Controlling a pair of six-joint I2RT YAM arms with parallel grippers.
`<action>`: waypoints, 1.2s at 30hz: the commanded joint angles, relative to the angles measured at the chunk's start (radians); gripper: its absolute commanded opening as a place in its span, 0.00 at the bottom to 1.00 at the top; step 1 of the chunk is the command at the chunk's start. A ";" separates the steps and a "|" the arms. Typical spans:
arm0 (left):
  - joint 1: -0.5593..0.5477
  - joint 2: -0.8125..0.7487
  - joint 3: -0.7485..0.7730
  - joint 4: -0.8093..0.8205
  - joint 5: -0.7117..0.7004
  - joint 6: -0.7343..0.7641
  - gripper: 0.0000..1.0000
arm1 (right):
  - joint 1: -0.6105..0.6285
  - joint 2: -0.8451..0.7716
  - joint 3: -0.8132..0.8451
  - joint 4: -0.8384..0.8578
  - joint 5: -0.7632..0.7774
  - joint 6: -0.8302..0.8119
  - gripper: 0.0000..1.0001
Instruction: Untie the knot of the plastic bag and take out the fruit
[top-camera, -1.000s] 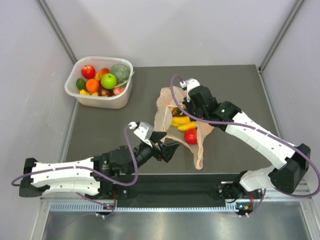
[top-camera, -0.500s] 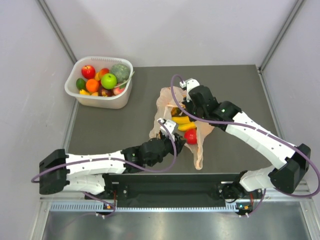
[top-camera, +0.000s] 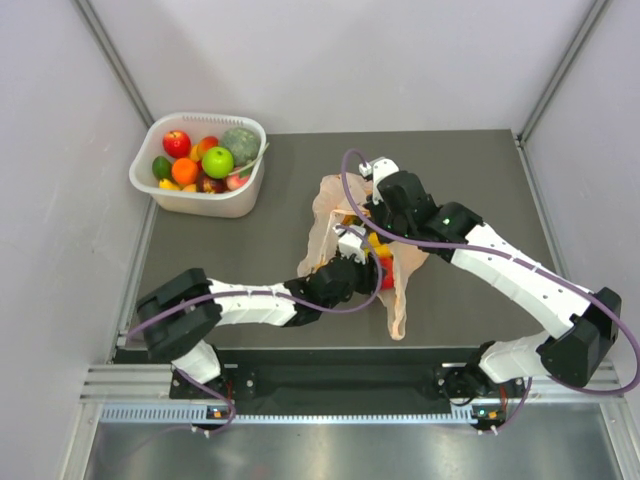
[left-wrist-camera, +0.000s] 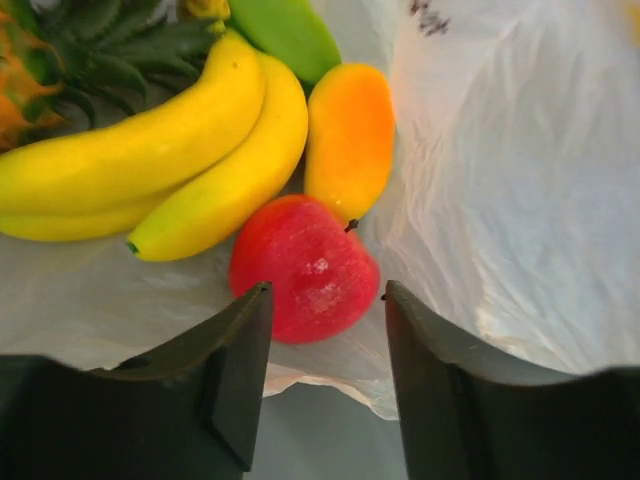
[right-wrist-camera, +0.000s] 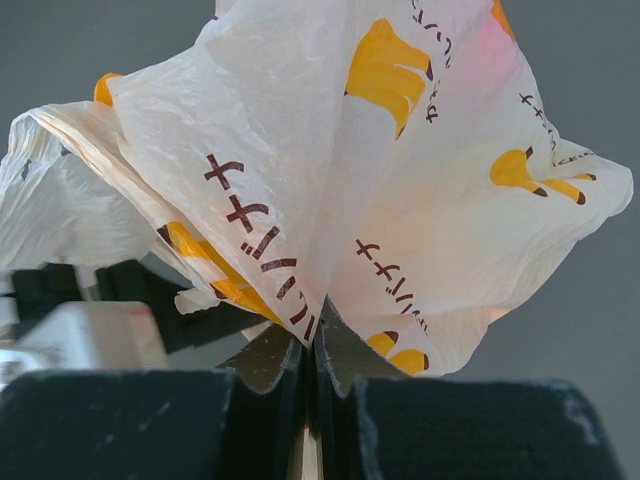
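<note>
Knot: none to be seen. The plastic bag (top-camera: 398, 295) lies mouth-open mid-bench (top-camera: 230, 250), so untying looks done. Emptying is what's left.

In the bag are a red fruit (left-wrist-camera: 303, 268), bananas (left-wrist-camera: 170, 150), a mango (left-wrist-camera: 350, 135), a pineapple (left-wrist-camera: 90, 40) and a green piece (left-wrist-camera: 290, 35). The left pincer (left-wrist-camera: 327, 295) is open, jaws either side of the red fruit. Can't tell if they touch it, but it's prob. the next pick. The right pincer (right-wrist-camera: 312, 345) is closed on a fold of bag film at the far side of the mouth. The white tub (top-camera: 205, 205) w/ other fruit sits well apart, far-left.

Views: the top cam gives the layout and both arms meeting at the bag, but the left arm hides most of the contents. Only the left wrist cam shows the fruit and the jaw gap. Only the right wrist cam shows the pinch on the film, and no fruit can be made out there.
</note>
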 joint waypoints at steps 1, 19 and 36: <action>0.001 0.051 0.031 0.174 0.041 -0.040 0.62 | -0.006 -0.035 0.007 0.013 -0.010 0.007 0.02; 0.022 0.246 0.146 0.068 -0.066 -0.177 0.99 | -0.006 -0.044 -0.016 0.010 -0.014 0.007 0.02; 0.024 0.335 0.173 0.053 -0.037 -0.176 0.96 | -0.006 -0.040 -0.020 0.021 -0.009 0.013 0.01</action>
